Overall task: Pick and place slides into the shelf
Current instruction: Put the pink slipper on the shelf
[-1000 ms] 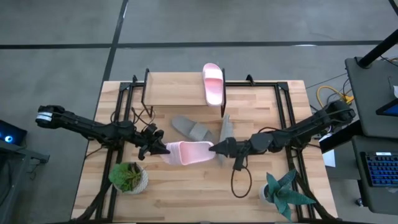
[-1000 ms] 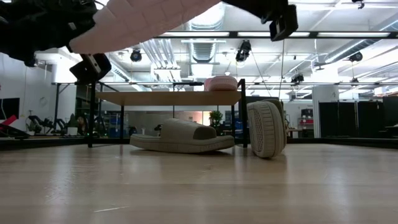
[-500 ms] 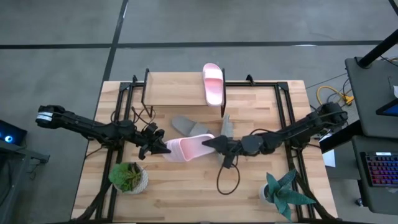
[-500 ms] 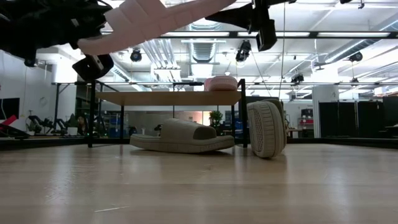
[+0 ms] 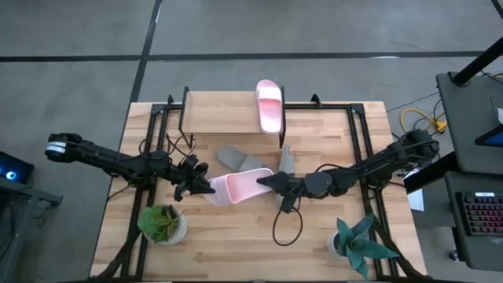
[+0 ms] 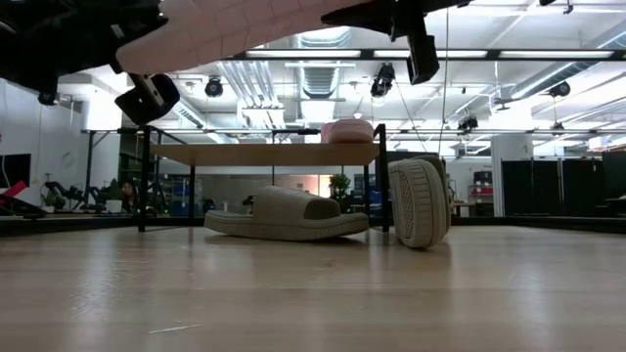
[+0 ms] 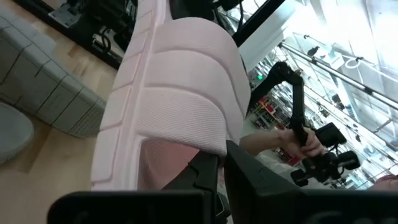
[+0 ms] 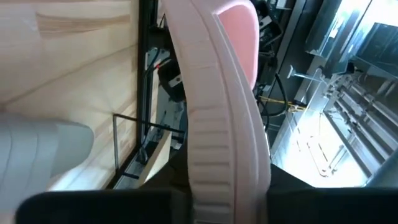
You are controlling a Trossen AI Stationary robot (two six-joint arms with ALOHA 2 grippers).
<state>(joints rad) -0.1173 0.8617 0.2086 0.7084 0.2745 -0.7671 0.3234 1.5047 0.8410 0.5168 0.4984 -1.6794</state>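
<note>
Both grippers meet at one pink slide [image 5: 240, 187] lifted above the middle of the table [image 5: 236, 251]. Left gripper [image 5: 198, 187] is clamped on one end of it; its wrist view shows the dark fingers closed on the edge of the wide strap. Right gripper [image 5: 269, 182] sits at the other end, with the sole's ribbed edge running between its fingers, which are now closing on it.

A second pink slide [image 5: 269, 105] already lies on the shelf [image 5: 220, 112]. One grey slide [image 5: 240, 161] lies flat on the table just in front of the shelf, and the other grey slide [image 5: 284, 163] stands on its edge beside it, near the shelf's leg.

Judging by its look, the slide is moulded foam: light, a little springy, and likely to bend if held at one end only. The thick sole rim or the strap seems the firmest place to grip, and the ribbed rim should keep it from slipping.
</note>
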